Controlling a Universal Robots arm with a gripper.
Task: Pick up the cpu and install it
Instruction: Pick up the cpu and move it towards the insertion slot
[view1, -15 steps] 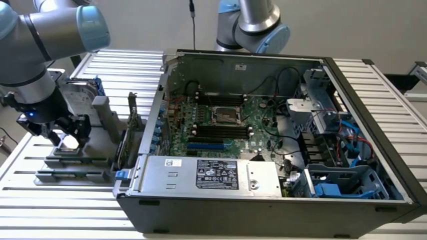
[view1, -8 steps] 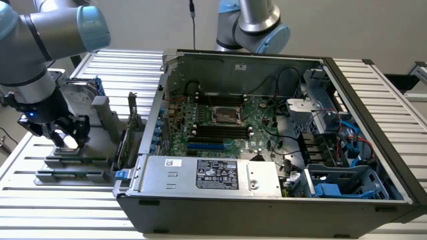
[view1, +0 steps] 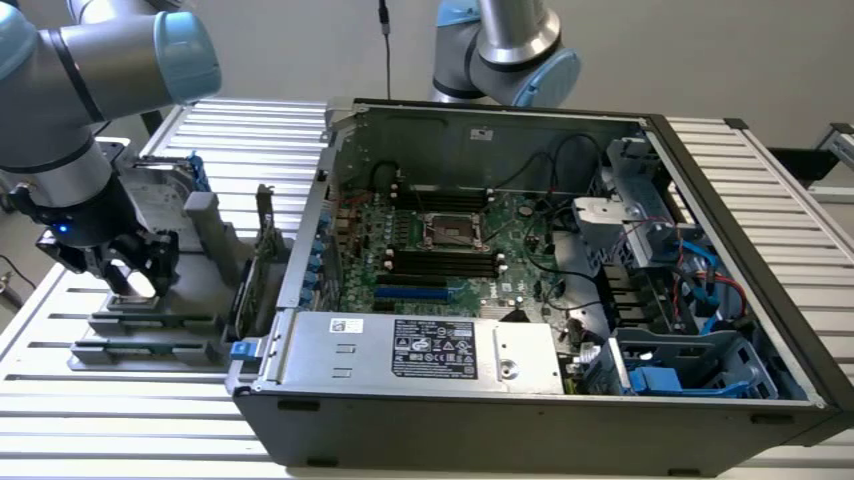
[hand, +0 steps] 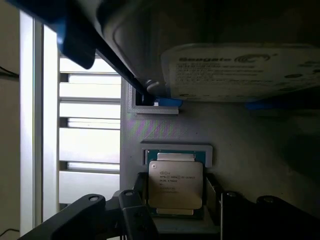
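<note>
We are seeing the black tool (view1: 134, 278) gripping the small square silver-topped cpu (hand: 175, 184), which is lying in a grey holder (view1: 147, 325) on the white slatted counter (view1: 80, 400), at the exterior view's left of the open computer case (view1: 534, 420).

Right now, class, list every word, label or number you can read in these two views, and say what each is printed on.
"Seagate": on the white label of the hard drive.
Finer print on that label: too blurred to read.
Printed lines on the cpu: too small to read.
Label on the power supply: too small to read.
</note>
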